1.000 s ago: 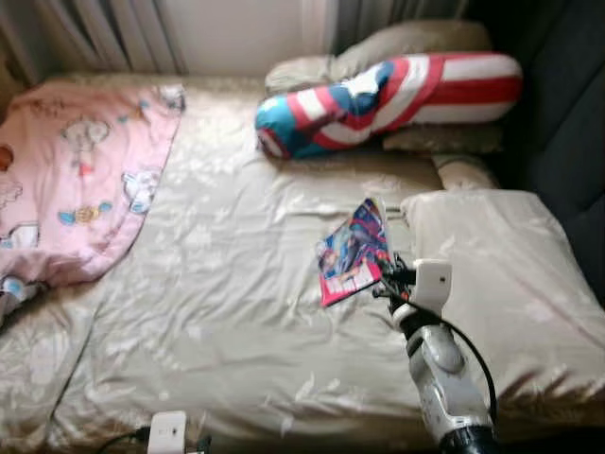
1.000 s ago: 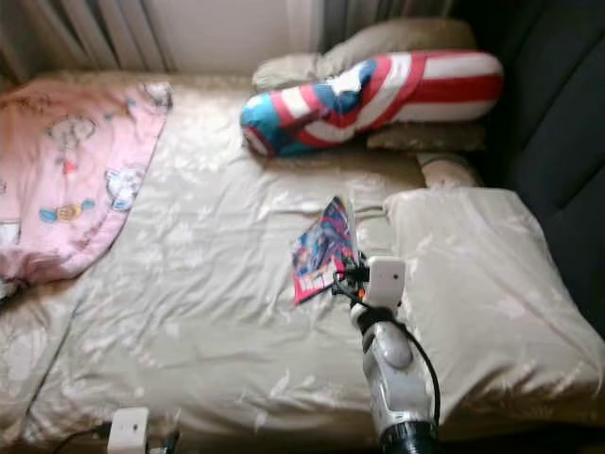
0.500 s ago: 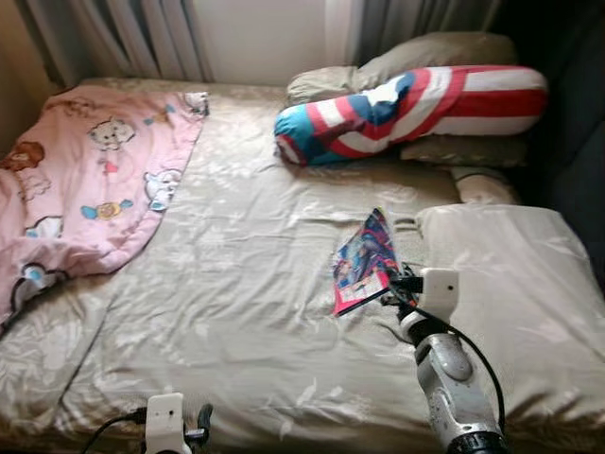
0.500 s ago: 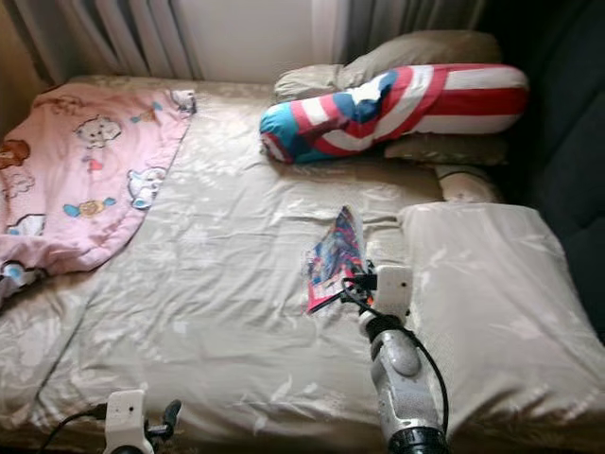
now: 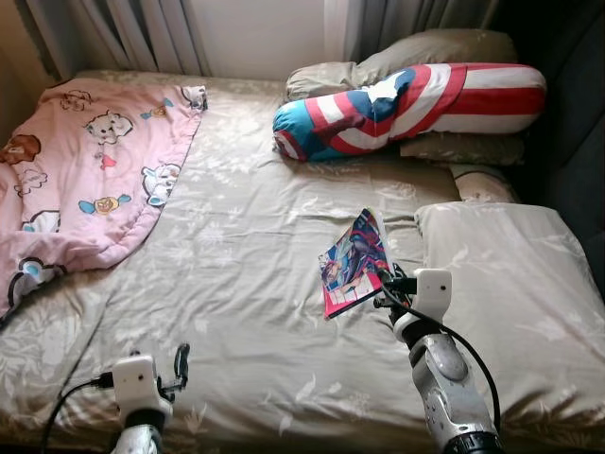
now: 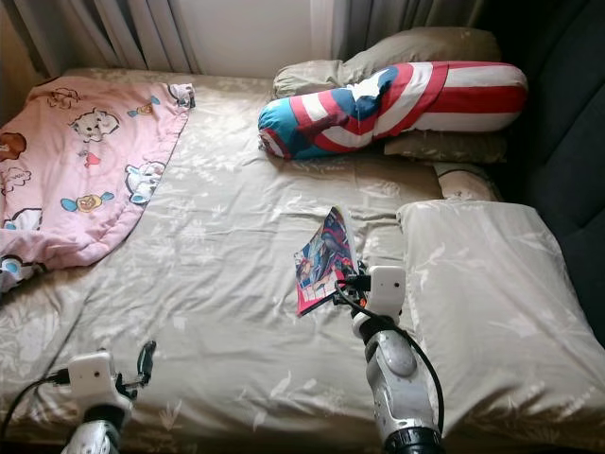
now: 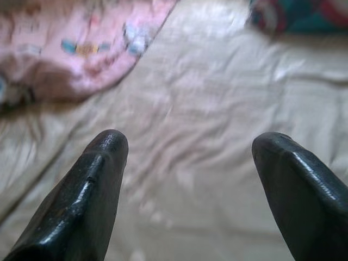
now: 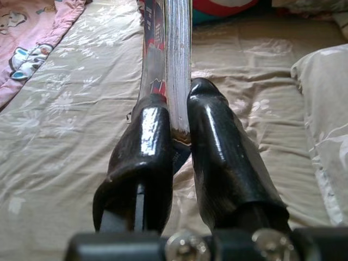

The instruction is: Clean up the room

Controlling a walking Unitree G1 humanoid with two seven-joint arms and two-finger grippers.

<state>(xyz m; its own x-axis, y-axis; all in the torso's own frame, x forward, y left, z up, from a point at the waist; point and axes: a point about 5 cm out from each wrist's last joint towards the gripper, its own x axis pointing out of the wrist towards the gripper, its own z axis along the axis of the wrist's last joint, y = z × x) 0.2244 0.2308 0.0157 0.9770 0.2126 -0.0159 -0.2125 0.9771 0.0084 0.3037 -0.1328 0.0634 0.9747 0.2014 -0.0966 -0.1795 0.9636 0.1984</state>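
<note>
You have the thin, brightly coloured comic-style book [image 5: 354,262] pinched by its near corner in the right gripper [image 8: 176,128], the jaws closed tight on its edge so that the pages stand between the two black fingers [image 8: 145,147]. The book tilts up off the beige floral bedsheet [image 5: 246,284], just beside the beige pillow [image 5: 510,274] to its right; its cover print is too busy to read. Your left gripper [image 7: 190,157] hovers low over the near edge of the bed, jaws spread wide with nothing between them, and its wrist view is blurred. Beyond the book, near the head of the bed, lies the red, white and blue striped bolster cushion [image 5: 416,99], resting against more beige pillows [image 5: 416,52] that it partly hides. The pink cartoon-print blanket [image 5: 80,175] is bunched on the far left of the bed, cut off by the frame edge. Grey curtains [image 5: 132,33] hang behind, their tops out of frame.
</note>
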